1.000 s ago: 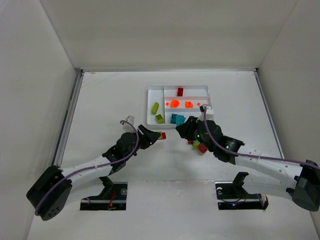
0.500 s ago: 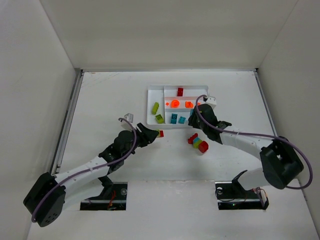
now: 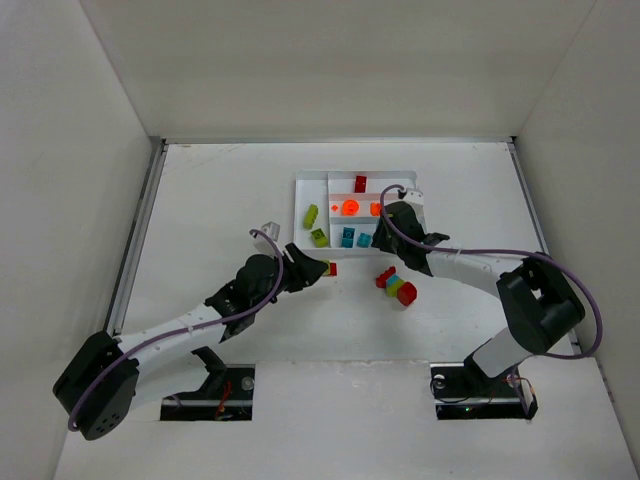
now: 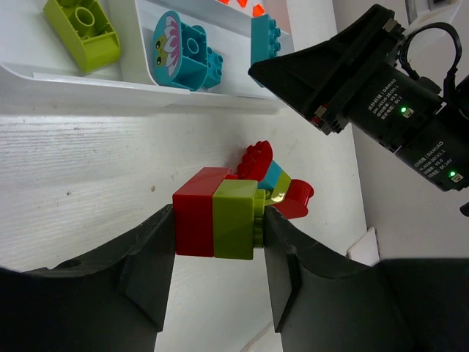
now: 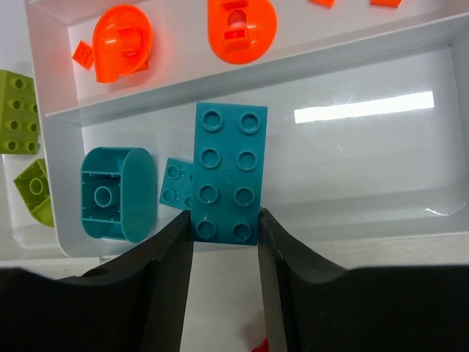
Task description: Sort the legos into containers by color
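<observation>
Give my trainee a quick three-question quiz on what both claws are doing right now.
1. True or false: the left claw is empty.
2. The teal brick in the right claw is over which section of the tray? A orange pieces, B teal pieces, C lime pieces.
3. Fill in: the left claw's stack is red and ____.
Key: 1 false; 2 B; 3 lime green.

A white table (image 3: 220,195) sits inside white walls (image 3: 330,70), with a metal rail (image 3: 133,240) along its left edge.
</observation>
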{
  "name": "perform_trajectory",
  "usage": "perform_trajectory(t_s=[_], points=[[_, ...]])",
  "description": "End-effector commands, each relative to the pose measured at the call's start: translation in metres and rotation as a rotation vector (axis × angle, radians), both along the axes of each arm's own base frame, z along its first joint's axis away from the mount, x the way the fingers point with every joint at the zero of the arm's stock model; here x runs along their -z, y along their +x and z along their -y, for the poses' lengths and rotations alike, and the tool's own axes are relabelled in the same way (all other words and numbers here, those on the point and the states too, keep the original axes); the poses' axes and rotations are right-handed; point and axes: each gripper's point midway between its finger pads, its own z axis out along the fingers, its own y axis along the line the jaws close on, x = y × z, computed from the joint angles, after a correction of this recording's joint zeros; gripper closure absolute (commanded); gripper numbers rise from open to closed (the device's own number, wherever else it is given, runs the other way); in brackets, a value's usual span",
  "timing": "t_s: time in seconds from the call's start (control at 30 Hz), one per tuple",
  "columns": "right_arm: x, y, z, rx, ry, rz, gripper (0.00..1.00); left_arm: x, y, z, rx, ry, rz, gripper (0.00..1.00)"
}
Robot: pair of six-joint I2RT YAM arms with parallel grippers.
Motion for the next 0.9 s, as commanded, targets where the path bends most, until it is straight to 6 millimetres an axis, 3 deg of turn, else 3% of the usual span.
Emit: perform_trajectory(t_s=[0.0,0.17,0.3,0.4,0.5,0.63,0.7,0.77,0.87], points=[[-0.021,0.012,-0.005,0.011,0.031,0.065,0.56,-0.027,0.004,0.010,0.022,-0.047,0.046,0.80],[-0.030,0.010,-0.002,0.017,0.035,0.085,0.40,-0.030,0.005,0.011,0.020,-0.055,0.041,0.80],[-0.041,0.002,0.003,0.014,0.045,0.112,0.39,-0.037,0.001,0.017,0.045,-0.072,0.027,0.80],[-0.064,-0.017,-0.007,-0.048,0.054,0.190,0.41,-0.044,0.002,0.018,0.048,-0.110,0.001,0.80],[-0.085,-0.043,-0.026,-0.169,0.056,0.266,0.50,-0.052,0.006,0.016,0.057,-0.155,-0.041,0.79],[-0.107,-0.079,-0.049,-0.283,0.163,0.317,0.56,-0.056,0.010,0.012,0.070,-0.215,-0.096,0.79],[-0.121,-0.092,-0.061,-0.325,0.288,0.349,0.52,-0.055,0.012,0.008,0.078,-0.236,-0.100,0.79],[-0.137,-0.105,-0.072,-0.372,0.432,0.381,0.38,-0.061,0.010,0.006,0.084,-0.274,-0.070,0.79],[-0.158,-0.115,-0.084,-0.416,0.642,0.391,0.29,-0.075,0.010,0.002,0.076,-0.357,-0.028,0.79]])
